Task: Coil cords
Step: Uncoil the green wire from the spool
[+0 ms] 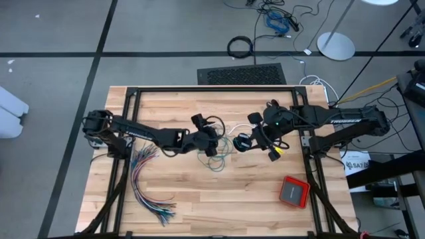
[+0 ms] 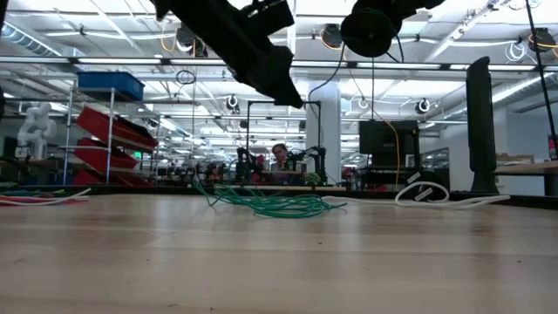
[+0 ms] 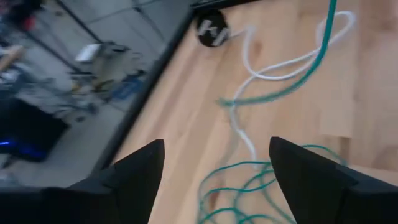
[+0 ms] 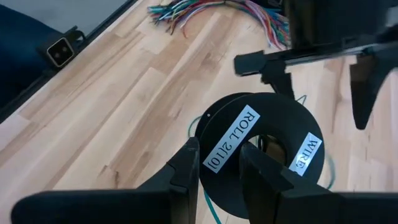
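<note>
teal-green cord [image 1: 217, 161] loose at table centre, 5 o'clock of left gripper [image 1: 211, 147], spread wide, empty | right gripper [image 4: 217, 163] clamping black wire spool [image 4: 261, 152] | cord limp, light, tangle-prone: pinch a single strand

- The left arm is reaching from the left edge toward the middle of the surface, its left gripper [image 1: 211, 147] hanging raised above the wood with jaws spread wide and empty.
- The right arm is stretching in from the right, its right gripper [image 4: 217, 163] pinching a black spool [image 4: 264, 155] between its jaws.
</note>
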Robot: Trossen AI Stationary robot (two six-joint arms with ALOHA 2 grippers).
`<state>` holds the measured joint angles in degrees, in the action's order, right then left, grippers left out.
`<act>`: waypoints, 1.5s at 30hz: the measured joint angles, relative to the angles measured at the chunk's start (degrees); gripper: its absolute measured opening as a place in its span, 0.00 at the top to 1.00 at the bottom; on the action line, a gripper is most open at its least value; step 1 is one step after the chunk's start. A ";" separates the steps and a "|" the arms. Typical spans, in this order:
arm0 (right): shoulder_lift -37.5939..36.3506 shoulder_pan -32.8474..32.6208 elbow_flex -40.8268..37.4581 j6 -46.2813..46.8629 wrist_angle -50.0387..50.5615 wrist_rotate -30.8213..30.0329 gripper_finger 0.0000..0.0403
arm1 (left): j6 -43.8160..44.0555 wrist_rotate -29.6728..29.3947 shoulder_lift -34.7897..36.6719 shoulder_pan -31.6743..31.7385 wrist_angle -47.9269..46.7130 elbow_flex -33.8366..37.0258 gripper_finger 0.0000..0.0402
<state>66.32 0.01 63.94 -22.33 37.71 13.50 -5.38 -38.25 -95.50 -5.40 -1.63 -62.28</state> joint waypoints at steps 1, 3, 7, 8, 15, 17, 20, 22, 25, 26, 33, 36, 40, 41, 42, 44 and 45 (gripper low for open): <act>0.00 0.07 0.00 0.00 -0.32 0.00 0.81 | 0.08 -1.45 0.00 -0.43 -0.09 0.00 0.26; 0.00 0.07 0.00 0.00 -0.24 0.02 0.81 | 0.11 -2.10 0.00 -1.17 0.22 0.00 0.26; 0.00 0.07 0.00 0.29 -1.60 0.09 0.81 | -1.01 0.22 0.00 -2.42 7.14 0.00 0.26; 0.00 0.07 0.00 0.42 -2.19 0.11 0.81 | -1.61 2.10 0.00 -2.69 9.28 0.00 0.26; 0.15 -0.17 0.00 0.65 -5.56 0.39 0.81 | -2.96 11.29 -1.78 -2.64 22.15 -0.02 0.26; 0.15 -0.22 0.00 1.06 -6.20 1.10 0.81 | -2.70 11.43 -2.49 -2.16 22.31 -0.02 0.26; 0.15 -0.22 0.00 1.52 -6.53 1.95 0.81 | -2.49 13.77 -3.03 -1.73 22.65 -0.02 0.29; 0.15 -0.24 0.00 1.68 -6.55 2.01 0.81 | -2.50 14.48 -3.66 -1.77 24.59 -0.09 0.33; 0.15 -0.22 0.00 1.70 -6.71 1.98 0.81 | -2.82 14.05 -3.80 -1.84 24.73 -0.07 0.45; 0.15 -0.22 0.00 1.72 -6.66 1.97 0.81 | -2.95 13.40 -3.79 -1.84 24.91 -0.07 0.49; 0.15 -0.22 0.00 1.95 -6.29 1.90 0.81 | -7.03 12.44 -3.74 -1.80 25.86 -0.07 0.78; 0.15 -0.22 0.00 2.11 -5.76 1.90 0.81 | -7.84 11.19 -3.74 -1.83 26.05 -0.07 0.87; 0.15 -0.22 0.00 2.17 -4.70 2.71 0.81 | -9.48 10.29 -3.74 -1.74 26.48 -0.07 0.98; 0.15 -0.22 0.00 2.37 -4.36 4.13 0.81 | -10.04 9.23 -3.74 -1.60 26.52 -0.07 0.98; 0.15 -0.20 -0.08 2.89 -4.31 5.37 0.81 | -10.47 8.09 -3.74 -1.58 26.69 -0.07 0.98; 0.13 -0.16 -0.93 4.28 -4.24 6.34 0.81 | -11.51 7.11 -3.14 -1.54 26.59 -0.07 0.99; 0.15 -0.14 -1.30 5.12 -3.44 5.98 0.81 | -11.86 6.96 -2.76 -1.54 26.81 -0.07 0.99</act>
<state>66.47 -0.13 62.65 -17.21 34.26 19.48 -17.24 -31.29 -98.26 -6.94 25.18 -62.35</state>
